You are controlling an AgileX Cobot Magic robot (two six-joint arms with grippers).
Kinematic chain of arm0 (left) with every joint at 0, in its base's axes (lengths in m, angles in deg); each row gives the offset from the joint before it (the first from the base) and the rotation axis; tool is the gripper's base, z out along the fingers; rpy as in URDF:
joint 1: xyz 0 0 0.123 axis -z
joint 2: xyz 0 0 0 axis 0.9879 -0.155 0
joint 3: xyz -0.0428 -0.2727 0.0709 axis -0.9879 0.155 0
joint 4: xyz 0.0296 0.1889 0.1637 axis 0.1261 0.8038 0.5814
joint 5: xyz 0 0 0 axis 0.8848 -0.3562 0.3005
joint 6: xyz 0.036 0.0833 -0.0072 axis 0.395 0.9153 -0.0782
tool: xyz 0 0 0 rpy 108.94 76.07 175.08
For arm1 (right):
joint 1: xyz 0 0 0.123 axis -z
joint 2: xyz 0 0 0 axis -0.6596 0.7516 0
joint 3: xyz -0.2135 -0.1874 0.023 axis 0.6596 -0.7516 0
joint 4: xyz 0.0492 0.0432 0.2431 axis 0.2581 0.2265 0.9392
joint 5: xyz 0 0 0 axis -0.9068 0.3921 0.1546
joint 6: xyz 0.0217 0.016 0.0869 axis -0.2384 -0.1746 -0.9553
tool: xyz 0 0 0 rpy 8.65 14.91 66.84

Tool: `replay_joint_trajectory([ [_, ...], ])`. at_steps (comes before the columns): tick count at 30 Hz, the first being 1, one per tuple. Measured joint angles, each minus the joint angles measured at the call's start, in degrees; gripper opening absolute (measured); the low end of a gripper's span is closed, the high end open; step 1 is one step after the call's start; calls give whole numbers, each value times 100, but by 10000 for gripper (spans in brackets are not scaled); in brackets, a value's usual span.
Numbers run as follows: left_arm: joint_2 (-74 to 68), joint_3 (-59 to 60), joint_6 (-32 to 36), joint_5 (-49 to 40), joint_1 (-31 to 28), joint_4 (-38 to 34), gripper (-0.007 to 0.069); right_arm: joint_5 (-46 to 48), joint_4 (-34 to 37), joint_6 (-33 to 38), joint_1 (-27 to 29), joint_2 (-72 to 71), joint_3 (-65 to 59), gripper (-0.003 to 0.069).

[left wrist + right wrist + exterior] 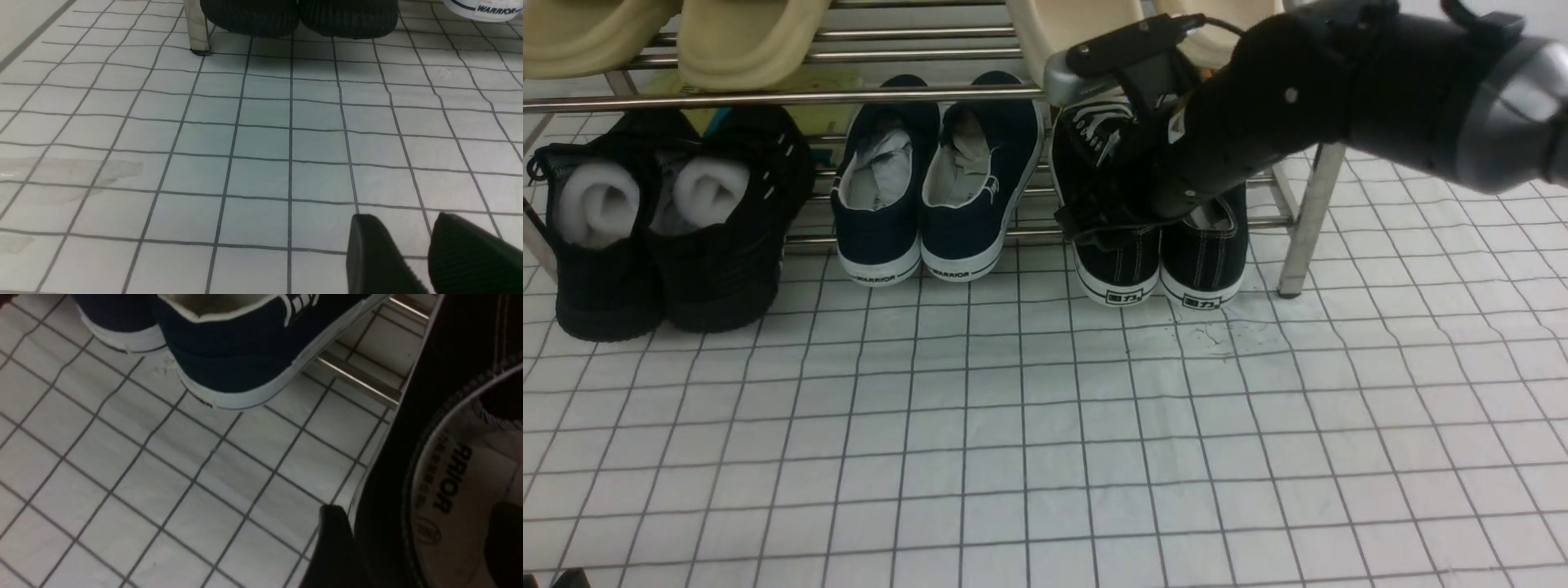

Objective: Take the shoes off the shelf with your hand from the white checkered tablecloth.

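Right gripper (pixel 419 539), jaws apart and clamped on nothing, straddling the side wall of the left of the shoes (pixel 1117 265): one finger (pixel 335 547) outside it, over the white checkered tablecloth (pixel 1045 425), the other inside on the insole, so that closing would pinch the canvas. Pair lies heels out over the cloth, toes under the upper tier of the shelf (pixel 768 98), hence judged not yet clear of it. Navy pair (pixel 964 237) just beside

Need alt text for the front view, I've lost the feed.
The right arm reaches down to the black canvas sneakers at the right end of the silver rack. A navy pair and a chunky black pair sit to their left, heels out over checkered cloth.
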Motion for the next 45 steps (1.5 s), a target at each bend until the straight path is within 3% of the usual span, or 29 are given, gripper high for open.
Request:
replay_joint_trajectory([
  [8,0,0,0,0,0,0,240,-534,-6,12,0,419,6,470],
  [11,0,0,0,0,0,0,240,-577,-32,20,0,526,6,423],
  [15,0,0,0,0,0,0,240,-552,-88,20,0,526,6,198],
  [16,0,0,0,0,0,0,240,-499,-93,20,0,504,6,110],
  [19,0,0,0,0,0,0,240,-238,-79,20,0,370,6,7],
  [27,0,0,0,0,0,2,240,1579,485,112,-4,-753,1,1],
  [33,0,0,0,0,0,2,240,3002,1005,698,-6,-1477,-106,1],
  [39,0,0,0,0,0,2,240,3318,1569,963,-170,-2044,-973,5],
  [45,0,0,0,0,0,2,240,2635,1689,969,-653,-2259,-1847,6],
])
